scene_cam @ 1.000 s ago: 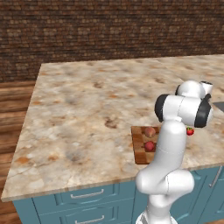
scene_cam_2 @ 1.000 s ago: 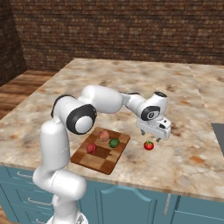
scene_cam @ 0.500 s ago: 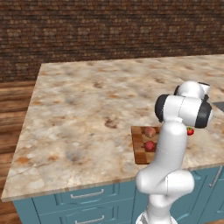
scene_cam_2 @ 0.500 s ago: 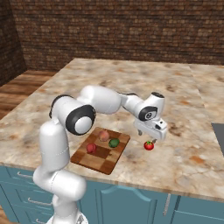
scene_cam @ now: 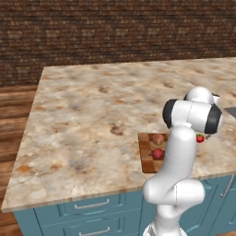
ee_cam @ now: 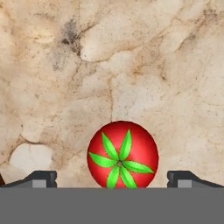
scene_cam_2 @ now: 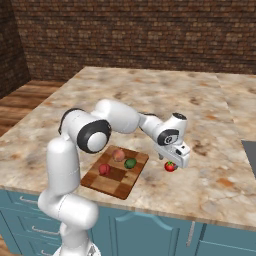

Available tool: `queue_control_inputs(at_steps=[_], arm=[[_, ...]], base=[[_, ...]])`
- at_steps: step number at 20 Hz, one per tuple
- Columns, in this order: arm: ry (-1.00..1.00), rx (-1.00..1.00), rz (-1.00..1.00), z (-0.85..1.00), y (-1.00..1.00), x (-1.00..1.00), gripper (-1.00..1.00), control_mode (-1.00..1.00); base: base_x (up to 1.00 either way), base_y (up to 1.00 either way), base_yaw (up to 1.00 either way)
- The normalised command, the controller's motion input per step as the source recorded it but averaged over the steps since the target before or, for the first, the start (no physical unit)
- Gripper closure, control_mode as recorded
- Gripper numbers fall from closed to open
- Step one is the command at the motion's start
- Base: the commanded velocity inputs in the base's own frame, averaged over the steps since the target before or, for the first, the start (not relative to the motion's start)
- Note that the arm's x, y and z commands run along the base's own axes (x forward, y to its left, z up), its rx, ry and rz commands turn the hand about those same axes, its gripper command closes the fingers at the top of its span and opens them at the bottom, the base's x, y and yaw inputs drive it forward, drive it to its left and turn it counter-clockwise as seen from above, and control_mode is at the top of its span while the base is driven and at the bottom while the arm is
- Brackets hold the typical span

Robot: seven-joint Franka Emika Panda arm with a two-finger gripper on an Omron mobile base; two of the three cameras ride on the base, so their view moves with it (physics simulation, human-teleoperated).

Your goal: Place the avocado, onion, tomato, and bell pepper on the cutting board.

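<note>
Gripper [ee_cam: 113, 178]: jaws spread wide, gripping nothing, poised over the tomato.
Tomato [ee_cam: 122, 155]: on the marble counter [ee_cam: 144, 65], centred between the fingertips [ee_cam: 41, 178], just beside the cutting board [scene_cam_2: 117, 180].

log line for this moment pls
gripper: open over tomato | tomato: on counter | cutting board: onion, avocado

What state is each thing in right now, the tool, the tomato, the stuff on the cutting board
Tool: open, fingers either side of the tomato, not closed on it.
Tomato: on the counter, off the board, stem leaves facing the hand camera.
Onion: on the cutting board.
Avocado: on the board, beside the onion.
Dark red ball: on the board.
</note>
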Motion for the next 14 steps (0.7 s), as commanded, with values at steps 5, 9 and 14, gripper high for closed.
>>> queue_control_inputs(at_steps=[5,9,14], arm=[[0.0,0.0,-0.09,-0.1,-0.11,0.0,-1.0,-1.0],[0.0,0.0,-0.08,-0.05,-0.1,0.0,-1.0,-1.0],[0.0,0.0,-0.04,-0.04,0.03,0.0,-1.0,-1.0]], base=[[0.0,0.0,0.0],[0.0,0.0,0.0],[0.0,0.0,0.0]])
